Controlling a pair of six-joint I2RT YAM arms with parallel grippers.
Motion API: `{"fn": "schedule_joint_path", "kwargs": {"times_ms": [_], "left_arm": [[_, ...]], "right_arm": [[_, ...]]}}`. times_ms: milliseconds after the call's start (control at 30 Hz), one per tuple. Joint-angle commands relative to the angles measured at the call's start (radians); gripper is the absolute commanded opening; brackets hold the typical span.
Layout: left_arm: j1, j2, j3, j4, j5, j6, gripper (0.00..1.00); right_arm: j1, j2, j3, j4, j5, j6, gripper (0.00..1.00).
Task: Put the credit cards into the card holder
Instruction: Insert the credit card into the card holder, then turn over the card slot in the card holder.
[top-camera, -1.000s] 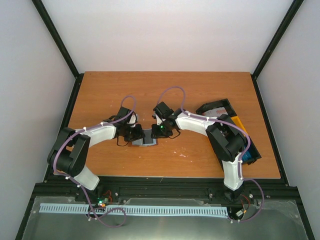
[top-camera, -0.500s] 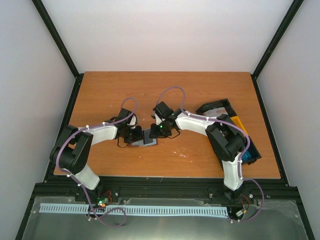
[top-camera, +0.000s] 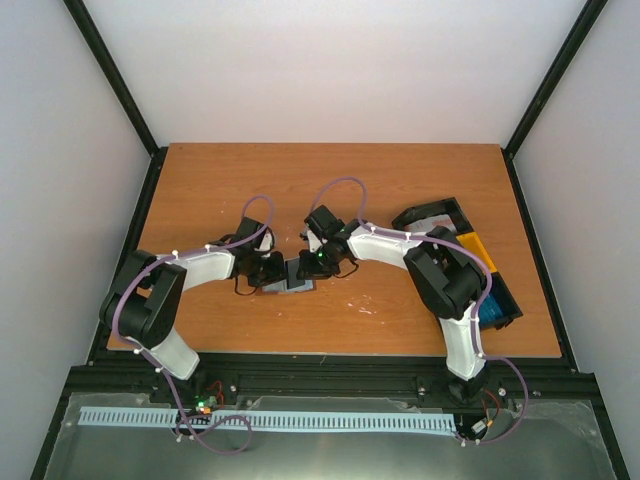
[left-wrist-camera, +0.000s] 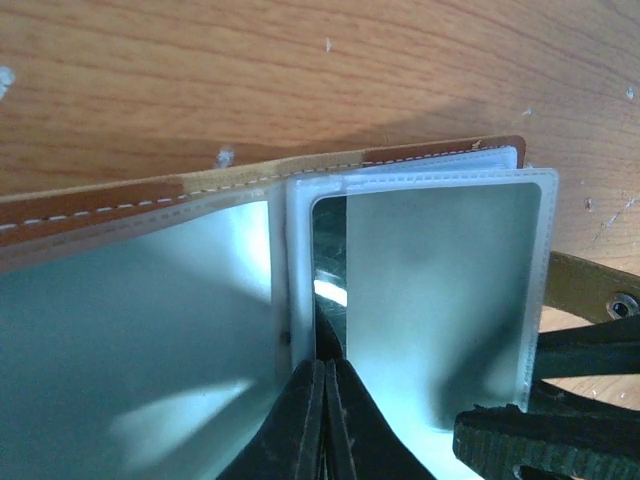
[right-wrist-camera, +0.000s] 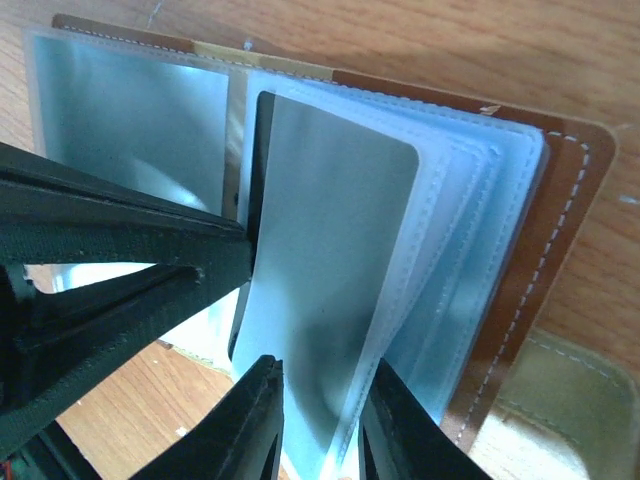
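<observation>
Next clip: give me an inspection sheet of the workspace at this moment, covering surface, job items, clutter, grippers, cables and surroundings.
Surface: wooden tabletop, small white specks.
Job's things: card holder lies open mid-table, clear sleeves fanned. What looks like a dark card shows face-on inside the raised sleeve. A blue card lies in the trays.
Clutter: black and yellow trays at the right edge.
Grippers: left gripper shut at the raised sleeve's edge, what it pinches unclear. Right gripper has jaws apart around that sleeve.
Cables: purple cables tied along both arms, clear of the holder.
Surroundings: white walls, black frame posts.
</observation>
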Motion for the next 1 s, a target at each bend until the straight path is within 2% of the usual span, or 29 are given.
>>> {"fn": "schedule_joint_path", "kwargs": {"times_ms": [0,167,400,700,967], "left_arm": [[-0.007,0.019,-0.014,-0.033,-0.047,-0.013,0.05],[-0.006,0.004,-0.005,-0.045,-0.069,-0.021,0.05],[-0.007,-0.018,0.009,-0.065,-0.101,-0.025,0.05],[-0.007,-0.004,0.005,-0.052,-0.09,-0.024,0.05],[-0.007,-0.008,0.009,-0.061,-0.1,-0.025,0.05]], "right_arm": [[0.007,0.006,0.012,0.029,-0.041,-0.012,0.22],[0.007,-0.012,0.012,0.041,-0.066,-0.034,0.22],[0.01,-0.029,0.032,-0.01,-0.019,-0.056,0.34],[0.013,-0.031,0.047,-0.045,0.014,-0.076,0.31],[0.016,-0.039,0.047,-0.034,-0.026,-0.083,0.26]]}}
